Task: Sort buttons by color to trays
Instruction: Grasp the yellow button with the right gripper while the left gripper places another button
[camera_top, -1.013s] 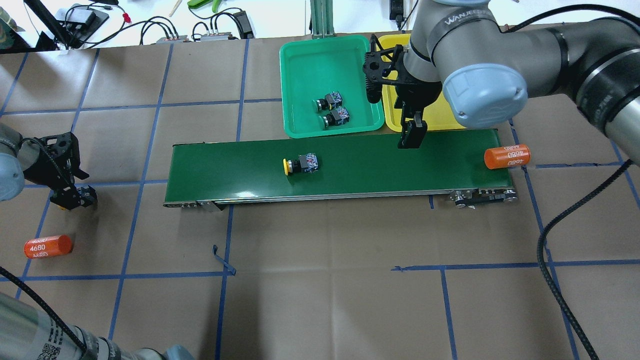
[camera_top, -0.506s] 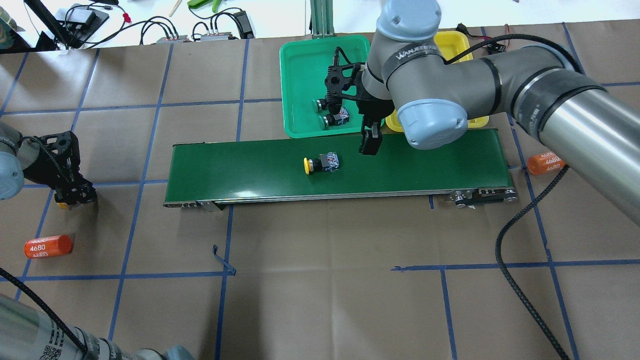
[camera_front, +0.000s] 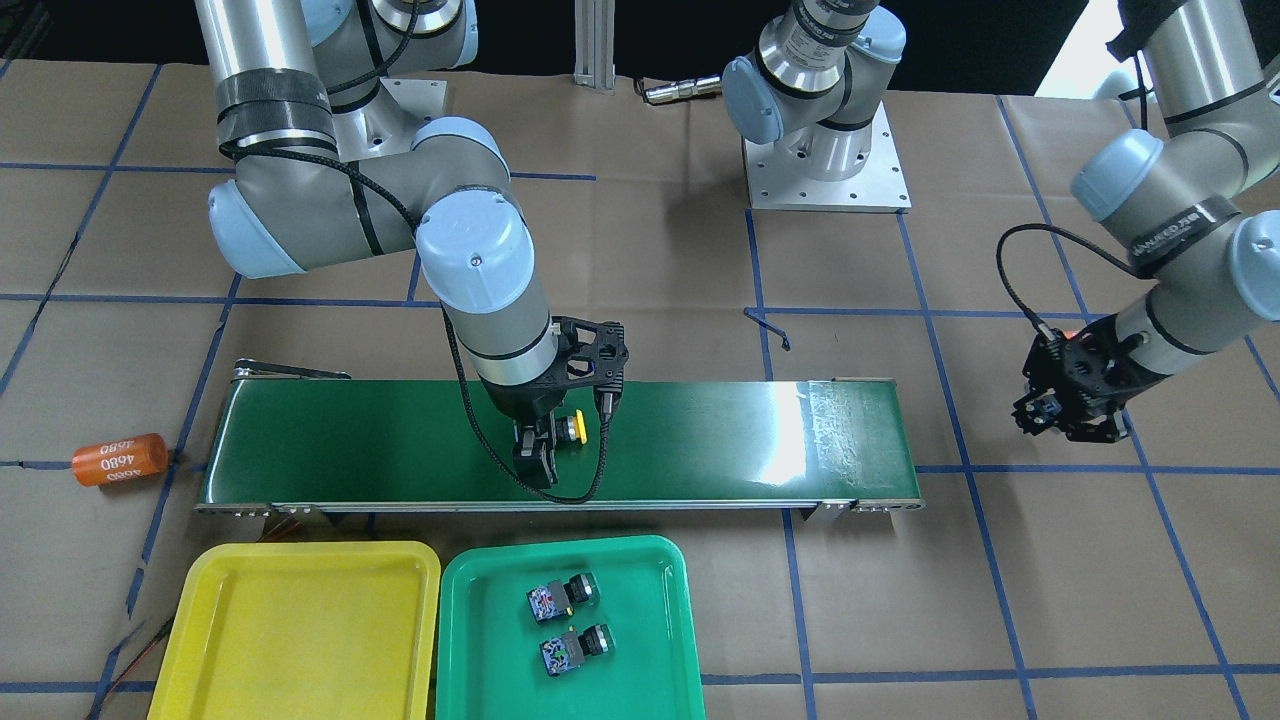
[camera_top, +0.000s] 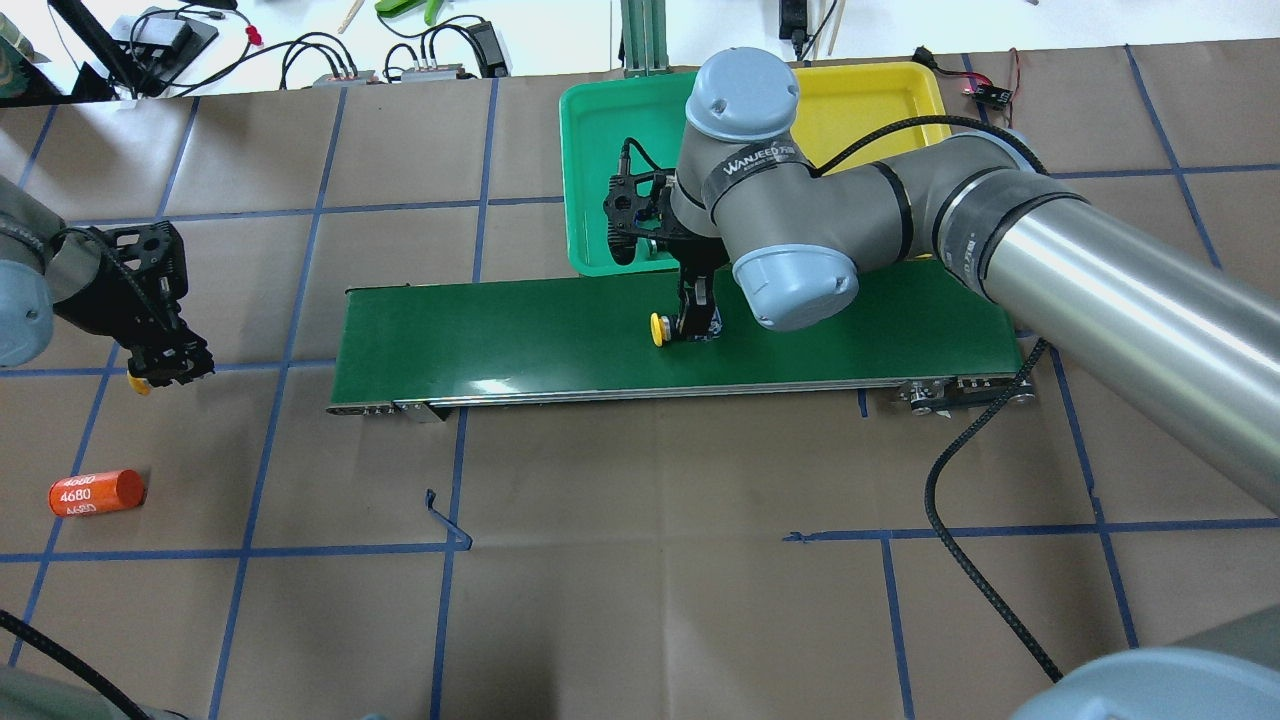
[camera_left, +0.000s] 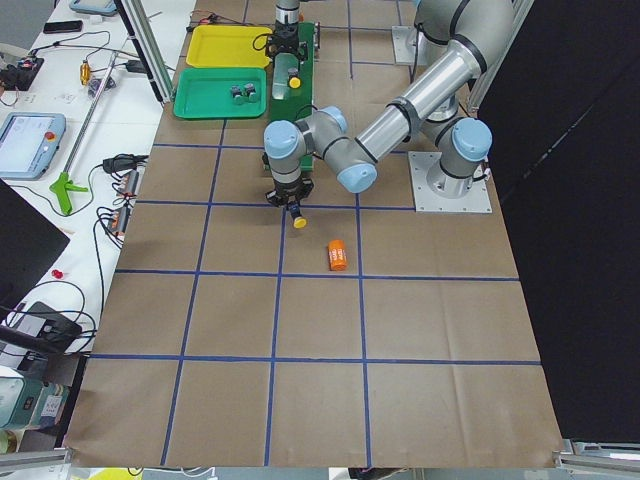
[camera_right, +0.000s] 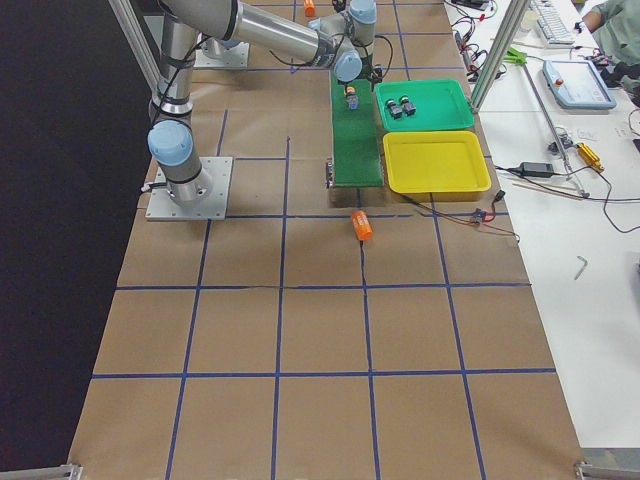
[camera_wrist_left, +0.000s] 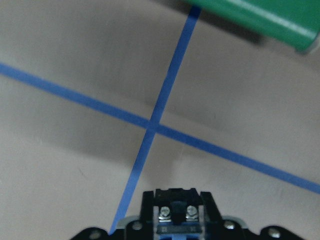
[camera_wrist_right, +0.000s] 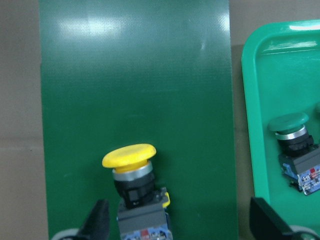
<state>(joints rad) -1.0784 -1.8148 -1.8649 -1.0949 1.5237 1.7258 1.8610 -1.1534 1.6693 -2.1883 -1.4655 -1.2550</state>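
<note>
A yellow-capped button (camera_top: 657, 329) lies on its side on the dark-green belt (camera_top: 500, 330). My right gripper (camera_top: 697, 320) is low over its body, open, with the fingers (camera_wrist_right: 97, 220) on either side of the button (camera_wrist_right: 131, 167). My left gripper (camera_top: 170, 360) is shut on the other yellow-capped button (camera_top: 140, 385), off the belt's left end; its terminals show in the left wrist view (camera_wrist_left: 175, 215). Two green-capped buttons (camera_front: 563, 596) (camera_front: 575, 648) lie in the green tray (camera_front: 650, 600). The yellow tray (camera_front: 300, 630) holds nothing.
One orange cylinder marked 4680 (camera_top: 96, 492) lies on the table near my left arm. Another one (camera_front: 120, 459) lies off the belt's other end. My right arm spans the trays in the overhead view. Cables and tools lie beyond the table's far edge.
My right gripper swung left from the yellow tray and came down over the yellow button, which rode right along the belt. The orange cylinder dropped off the belt's end. My left gripper moved up and right.
</note>
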